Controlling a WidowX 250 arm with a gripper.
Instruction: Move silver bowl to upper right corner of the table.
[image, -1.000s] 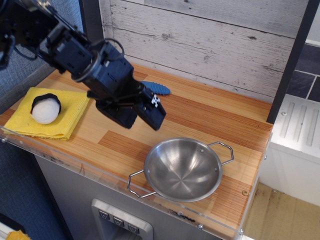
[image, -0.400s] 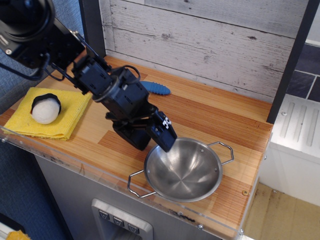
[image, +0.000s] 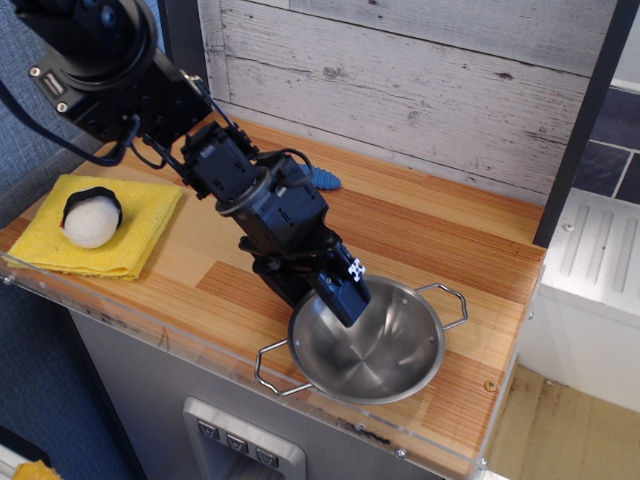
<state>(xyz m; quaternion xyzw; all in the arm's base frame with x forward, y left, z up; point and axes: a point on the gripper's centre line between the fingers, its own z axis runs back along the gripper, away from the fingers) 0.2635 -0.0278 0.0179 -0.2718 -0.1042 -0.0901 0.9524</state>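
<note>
In the last second I've brought the gripper (image: 322, 292) down, jaws apart, straddling the bowl's (image: 385, 348) left rim; the bowl hasn't moved, so closing looks next.

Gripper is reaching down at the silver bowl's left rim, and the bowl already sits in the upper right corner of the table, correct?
Not quite. The gripper is indeed at the left rim of the silver bowl, but the observation.image view shows the bowl near the front right edge of the table, beside the clear acrylic rim, not in the upper right corner.
</note>
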